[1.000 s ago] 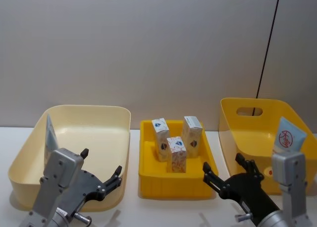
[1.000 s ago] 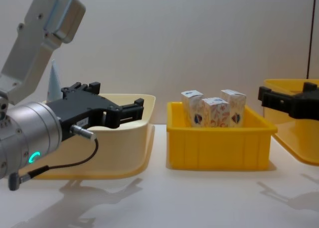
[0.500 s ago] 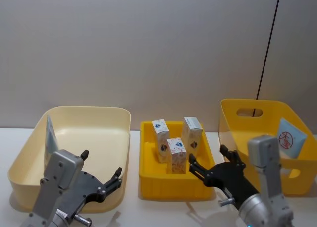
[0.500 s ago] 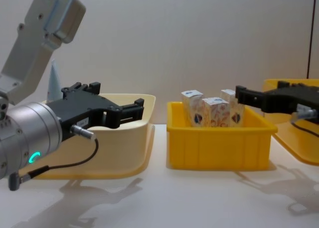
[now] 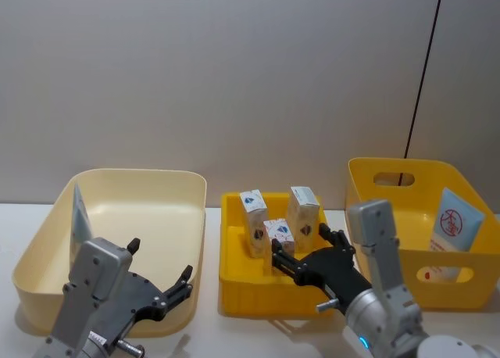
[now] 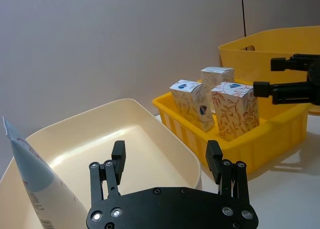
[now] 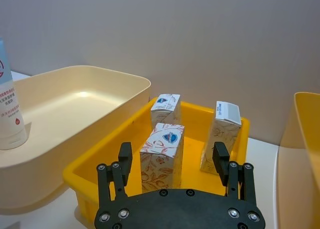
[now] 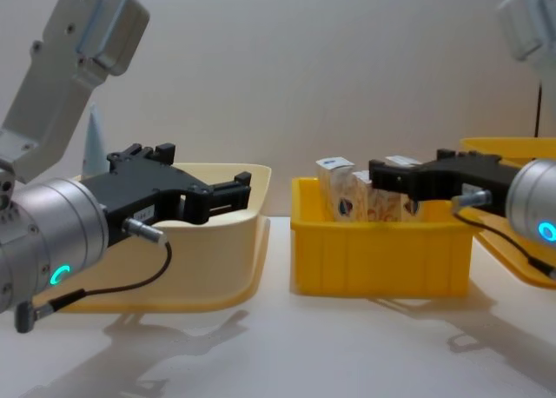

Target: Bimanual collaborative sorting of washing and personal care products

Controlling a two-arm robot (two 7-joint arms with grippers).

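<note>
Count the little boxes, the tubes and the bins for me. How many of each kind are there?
White cartons: 3
Blue tubes: 2
Yellow bins: 2
Cream bin: 1
Total: 8

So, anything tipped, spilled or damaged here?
Nothing stands out. Three cartons stand in the middle yellow bin, with the open right gripper close to them; one tube leans in the cream bin near the open left gripper, another in the right yellow bin.
</note>
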